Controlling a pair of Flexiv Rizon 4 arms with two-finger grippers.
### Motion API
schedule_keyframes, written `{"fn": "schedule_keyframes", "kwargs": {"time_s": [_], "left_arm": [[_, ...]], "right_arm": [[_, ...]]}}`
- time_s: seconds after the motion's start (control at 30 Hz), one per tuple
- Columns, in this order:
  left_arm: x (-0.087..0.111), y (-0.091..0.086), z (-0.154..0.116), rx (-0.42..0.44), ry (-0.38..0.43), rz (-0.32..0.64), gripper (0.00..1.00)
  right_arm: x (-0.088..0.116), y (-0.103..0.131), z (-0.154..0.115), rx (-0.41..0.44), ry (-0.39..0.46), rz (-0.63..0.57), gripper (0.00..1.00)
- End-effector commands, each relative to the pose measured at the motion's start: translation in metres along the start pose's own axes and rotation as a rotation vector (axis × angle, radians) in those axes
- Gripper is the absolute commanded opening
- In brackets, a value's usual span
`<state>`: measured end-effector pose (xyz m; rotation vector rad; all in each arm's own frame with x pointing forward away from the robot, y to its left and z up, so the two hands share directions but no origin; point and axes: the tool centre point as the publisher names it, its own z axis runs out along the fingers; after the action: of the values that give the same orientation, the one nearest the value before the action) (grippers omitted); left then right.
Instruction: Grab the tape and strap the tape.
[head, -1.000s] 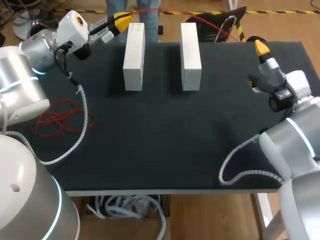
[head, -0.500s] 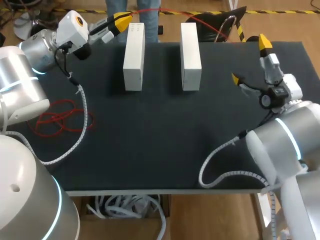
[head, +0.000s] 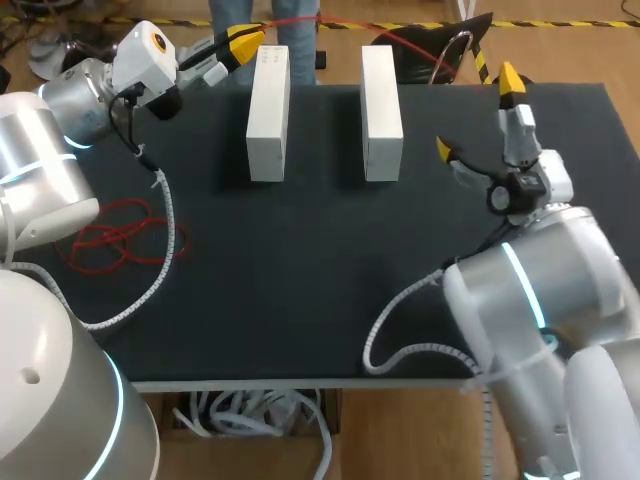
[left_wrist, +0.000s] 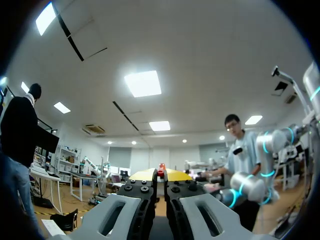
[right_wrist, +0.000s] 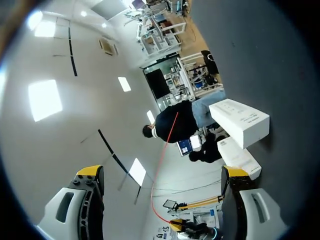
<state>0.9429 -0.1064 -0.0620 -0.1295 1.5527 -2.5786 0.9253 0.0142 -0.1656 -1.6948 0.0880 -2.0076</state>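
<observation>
Two claws held over a matte black tabletop (head: 300, 280), one spread and one closed.
The right gripper (head: 478, 115) is spread wide, nothing gripped; a long white rectangular box (right_wrist: 240, 117) and a second white box (right_wrist: 239, 157) are seen ahead of it. The left gripper (head: 240, 45) is closed, tips together, just beside one box. A coiled red cable (head: 110, 240) lies much nearer the robot. The tape's place cannot be told.

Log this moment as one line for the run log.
left gripper: shut on red cord, far-left table corner | right gripper: open, empty, right of two white blocks
</observation>
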Motion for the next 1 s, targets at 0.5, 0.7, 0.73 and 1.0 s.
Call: {"fn": "schedule_keyframes", "kwargs": {"time_s": [0.5, 0.7, 0.73, 1.0], "left_arm": [[0.001, 0.0, 0.0, 0.001, -0.003, 0.001, 0.0], [0.001, 0.0, 0.0, 0.001, -0.003, 0.001, 0.0], [0.001, 0.0, 0.0, 0.001, -0.003, 0.001, 0.0], [0.001, 0.0, 0.0, 0.001, -0.003, 0.001, 0.0]], "right_arm": [[0.019, -0.004, 0.03, -0.589, 0.079, 0.043, 1.0], [0.02, -0.004, 0.034, -0.617, 0.056, 0.047, 1.0], [0.02, -0.004, 0.035, -0.622, 0.054, 0.045, 1.0], [0.022, -0.001, 0.038, -0.646, 0.036, 0.054, 1.0]]}}
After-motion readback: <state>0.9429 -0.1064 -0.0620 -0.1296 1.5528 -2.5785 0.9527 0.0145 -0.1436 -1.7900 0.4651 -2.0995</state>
